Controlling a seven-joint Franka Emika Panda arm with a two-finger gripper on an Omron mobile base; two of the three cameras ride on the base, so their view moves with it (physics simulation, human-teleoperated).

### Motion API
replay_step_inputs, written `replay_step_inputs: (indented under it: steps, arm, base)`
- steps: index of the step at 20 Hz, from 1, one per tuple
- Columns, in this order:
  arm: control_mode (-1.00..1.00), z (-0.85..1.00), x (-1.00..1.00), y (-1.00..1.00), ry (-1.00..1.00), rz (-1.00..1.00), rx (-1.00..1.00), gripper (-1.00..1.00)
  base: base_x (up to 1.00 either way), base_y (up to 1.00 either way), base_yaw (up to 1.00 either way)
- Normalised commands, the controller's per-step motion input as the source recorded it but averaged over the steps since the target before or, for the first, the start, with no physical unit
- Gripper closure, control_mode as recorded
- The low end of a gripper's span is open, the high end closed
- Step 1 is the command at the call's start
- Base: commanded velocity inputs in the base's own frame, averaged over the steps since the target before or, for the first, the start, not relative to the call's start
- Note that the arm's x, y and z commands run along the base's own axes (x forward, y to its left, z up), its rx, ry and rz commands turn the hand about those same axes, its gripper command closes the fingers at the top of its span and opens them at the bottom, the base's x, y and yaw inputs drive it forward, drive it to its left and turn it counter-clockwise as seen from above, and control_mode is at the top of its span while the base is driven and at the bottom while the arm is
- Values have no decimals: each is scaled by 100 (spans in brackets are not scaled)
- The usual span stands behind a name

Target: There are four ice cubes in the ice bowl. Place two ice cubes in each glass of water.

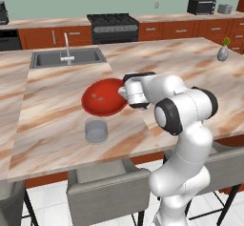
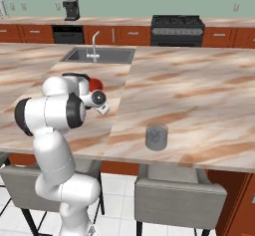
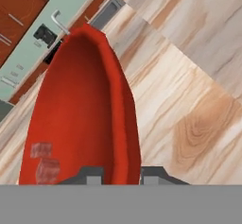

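The red ice bowl point(image 1: 102, 101) is held tilted above the counter, and its rim point(image 2: 96, 83) peeks out behind my arm in the right base view. Two pale ice cubes point(image 3: 43, 159) lie on the bowl's floor point(image 3: 80, 109) in the hand view. One glass of water point(image 1: 96, 130) stands just in front of the bowl. Another glass of water point(image 2: 156, 136) stands on the slab to the right. My gripper point(image 1: 122, 94) grips the bowl's right rim, its fingers apart around the wall. The red rim shows through the narrow gap between the tips, and I see the bowl held.
A sink point(image 1: 66, 57) with a faucet lies behind the bowl. A small grey vase point(image 1: 222, 52) with a green sprig stands at the far right of the counter. Chairs point(image 1: 107, 184) line the near edge. A stove point(image 1: 112, 25) is on the back wall.
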Motion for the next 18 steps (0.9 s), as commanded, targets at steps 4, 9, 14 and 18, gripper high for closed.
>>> replay_step_inputs:
  steps: [4,9,14,18]
  arm:
    - [-100,42,5,0,-11,0,0,100]
    - [-100,31,18,0,-2,0,0,100]
    - [-100,6,29,-1,0,0,0,100]
    - [-100,13,-5,-6,-6,3,0,100]
  base:
    - [0,0,0]
    - [0,0,0]
    - [0,0,0]
    - [0,0,0]
